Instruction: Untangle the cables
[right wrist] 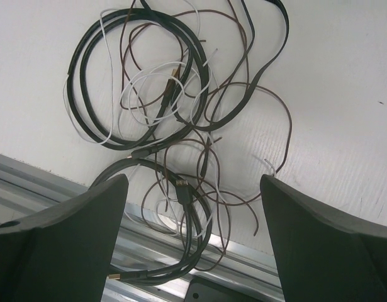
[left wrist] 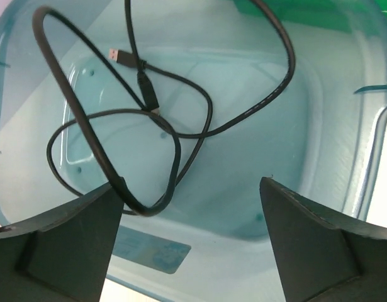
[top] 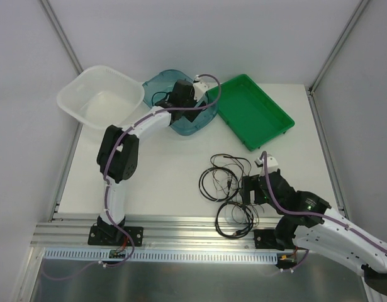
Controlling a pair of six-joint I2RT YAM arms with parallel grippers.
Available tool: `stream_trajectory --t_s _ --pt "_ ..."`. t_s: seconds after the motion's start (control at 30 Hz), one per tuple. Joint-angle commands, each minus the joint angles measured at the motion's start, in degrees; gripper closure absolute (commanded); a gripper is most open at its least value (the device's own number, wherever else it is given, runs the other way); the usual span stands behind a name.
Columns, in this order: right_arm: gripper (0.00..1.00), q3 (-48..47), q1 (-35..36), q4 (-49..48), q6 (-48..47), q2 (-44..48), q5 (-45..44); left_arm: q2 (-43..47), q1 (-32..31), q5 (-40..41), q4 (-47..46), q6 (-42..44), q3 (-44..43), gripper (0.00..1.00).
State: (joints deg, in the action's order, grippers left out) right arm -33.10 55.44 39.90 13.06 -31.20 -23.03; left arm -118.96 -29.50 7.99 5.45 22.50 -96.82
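I am working over the white bench (top: 162, 170), where a clear white plastic tub (top: 73, 100), a translucent teal tub (top: 157, 83) and a flat green tray (top: 275, 119) are lined up along the far side. The tangle of thin black, brown and white cables (right wrist: 174, 126) is lying near the front edge, directly beneath my right jaws. These are spread wide and gripping nothing. The heap's long axis is running from far to near, with its lowest coil crossing onto the metal rail (right wrist: 48, 182). My right arm is by far the nearer to it. My left jaws are released and empty above the teal tub. One loose black cable (left wrist: 291, 60) is resting there, its small plug (left wrist: 121, 56) pointing away.
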Motion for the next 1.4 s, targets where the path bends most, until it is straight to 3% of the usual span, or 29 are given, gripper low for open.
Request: stream_trajectory --t_s 0.0,0.13,0.3,0.4,0.57,0.73,0.9,1.1,1.23,1.37 --pt "0.1 -3.3 0.3 0.4 0.5 0.8 0.3 4.2 0.8 1.1 1.3 -3.5 -2.0 0.11" --pt "0.1 -4.3 0.3 0.7 0.6 -0.6 0.2 10.1 0.8 3.3 3.8 -11.1 -2.3 0.01" --pt "0.09 -6.1 0.4 1.8 3.5 -5.3 -0.9 18.0 0.8 6.9 10.5 -25.8 -1.8 0.01" --pt "0.09 -6.7 -0.9 2.9 6.3 -9.5 -2.7 24.5 0.7 5.3 15.8 -35.3 2.1 0.01" --pt "0.09 -5.9 -6.1 0.5 8.8 -18.3 -0.5 38.3 0.3 -1.4 19.9 -44.6 17.8 0.01" --pt "0.11 -6.0 -10.3 -4.7 10.0 -26.3 5.4 49.8 0.2 -6.1 24.9 -43.3 30.6 0.01" --pt "0.14 -7.9 -13.1 -10.0 9.6 -38.8 10.4 55.7 0.5 -2.2 26.2 -38.2 39.3 0.01" --pt "0.37 -14.5 -12.6 -15.5 6.5 -51.1 14.9 56.1 1.2 1.6 23.3 -37.5 45.3 0.01" --pt "0.66 -24.3 -10.3 -16.1 1.5 -61.6 17.7 57.8 2.3 2.3 22.8 -38.2 46.5 0.01" --pt "0.79 -39.3 -6.1 -15.7 -3.7 -69.6 21.2 60.1 2.6 5.4 22.6 -41.0 47.5 0.01"
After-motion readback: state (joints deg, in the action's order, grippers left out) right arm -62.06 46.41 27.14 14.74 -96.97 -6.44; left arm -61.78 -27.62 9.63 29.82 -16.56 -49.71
